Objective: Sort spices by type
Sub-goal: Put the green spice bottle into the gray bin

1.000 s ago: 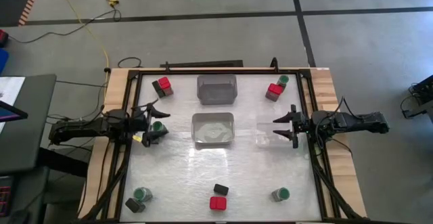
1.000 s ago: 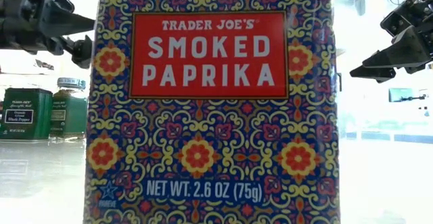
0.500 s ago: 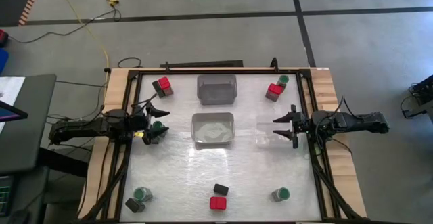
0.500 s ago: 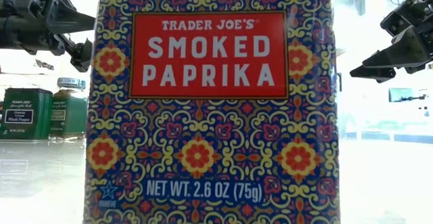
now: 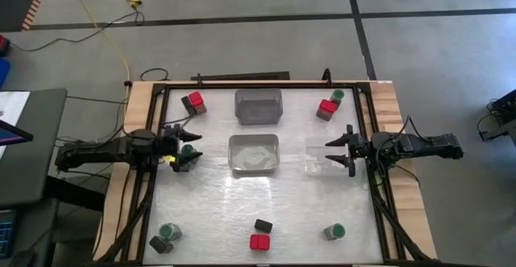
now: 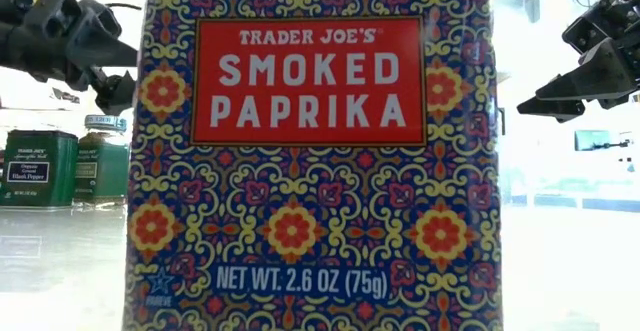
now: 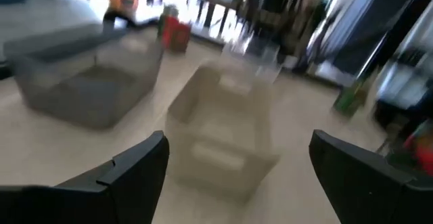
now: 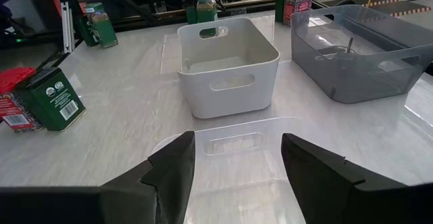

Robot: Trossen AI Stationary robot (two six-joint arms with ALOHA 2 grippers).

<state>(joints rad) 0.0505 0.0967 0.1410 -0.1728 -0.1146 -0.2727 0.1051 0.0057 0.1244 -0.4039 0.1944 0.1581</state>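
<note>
My left gripper (image 5: 190,144) is open at the table's left side, its fingers either side of a round green-lidded jar (image 5: 187,149) as seen from above. It hangs high over the table in the low view (image 6: 112,66), and its wrist view does not show the jar. My right gripper (image 5: 332,152) is open and empty over a clear bin (image 5: 321,159) at the right. Other spices stand in small groups: a red-topped one with a dark tin (image 5: 193,102), a red one with a green jar (image 5: 329,106), and a jar with a tin (image 5: 164,236).
A grey bin (image 5: 259,106) stands at the far middle and a white bin (image 5: 254,154) at the centre. A dark tin (image 5: 263,225), a red-topped paprika tin (image 5: 260,242) and a green jar (image 5: 334,231) stand near the front edge. The paprika tin (image 6: 310,151) fills most of the low view.
My left gripper has shifted only slightly and tipped its fingers downward, staying open. The jar below it has not moved.
</note>
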